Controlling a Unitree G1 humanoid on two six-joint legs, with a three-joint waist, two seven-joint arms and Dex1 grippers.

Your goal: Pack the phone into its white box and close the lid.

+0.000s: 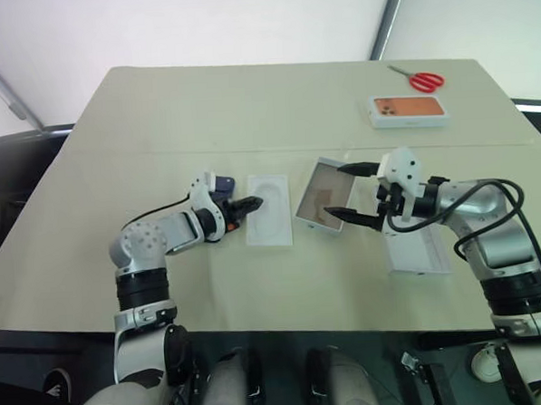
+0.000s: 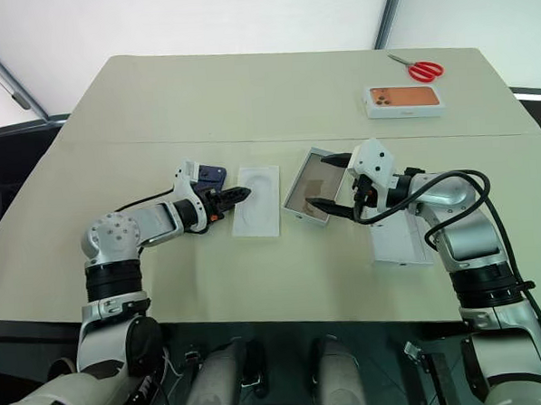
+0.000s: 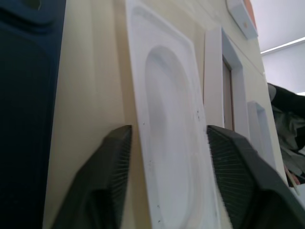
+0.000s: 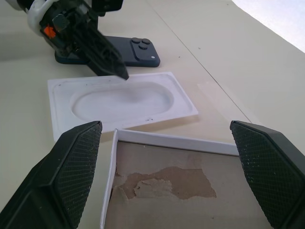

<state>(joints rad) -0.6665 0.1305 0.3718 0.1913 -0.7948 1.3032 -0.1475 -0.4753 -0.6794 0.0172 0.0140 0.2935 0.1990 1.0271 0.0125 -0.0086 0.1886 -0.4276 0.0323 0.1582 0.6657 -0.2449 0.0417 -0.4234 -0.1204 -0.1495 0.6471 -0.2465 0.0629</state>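
Note:
The phone (image 1: 222,182), dark navy, lies flat on the table behind my left gripper (image 1: 252,204). That gripper's fingers stand partly apart, closing on the left edge of a thin white insert (image 1: 269,212) with an oval recess. The white box (image 1: 318,200) sits right of the insert, open side up, with torn brown card inside. My right gripper (image 1: 341,191) is open wide, its fingertips over the box's open inside; I cannot tell if they touch it. A white rectangular cover, apparently the lid (image 1: 418,249), lies under my right forearm.
A white box printed with an orange phone (image 1: 408,110) and red-handled scissors (image 1: 423,80) lie at the far right of the beige table (image 1: 202,106). The table's front edge runs close below both arms.

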